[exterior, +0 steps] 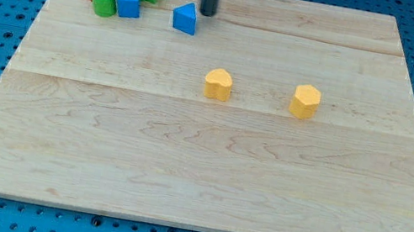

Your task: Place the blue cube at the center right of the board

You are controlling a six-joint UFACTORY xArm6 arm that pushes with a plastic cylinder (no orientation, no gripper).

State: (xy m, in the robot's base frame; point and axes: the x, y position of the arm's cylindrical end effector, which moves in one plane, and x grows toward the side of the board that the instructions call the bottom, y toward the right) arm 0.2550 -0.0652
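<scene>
The straight dark rod is seen entering from the view's top edge, a little left of the middle, and is held upright. Only its lower part is shown; the arm above is cut off by the frame. My tip (207,14) is set down near the view's top.

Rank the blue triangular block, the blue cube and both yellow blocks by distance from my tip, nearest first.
From my tip:
1. Blue triangular block, just left of it.
2. Blue cube, in the top-left cluster.
3. Left yellow block, below; close to the cube's distance.
4. Right yellow block, lower right.
</scene>
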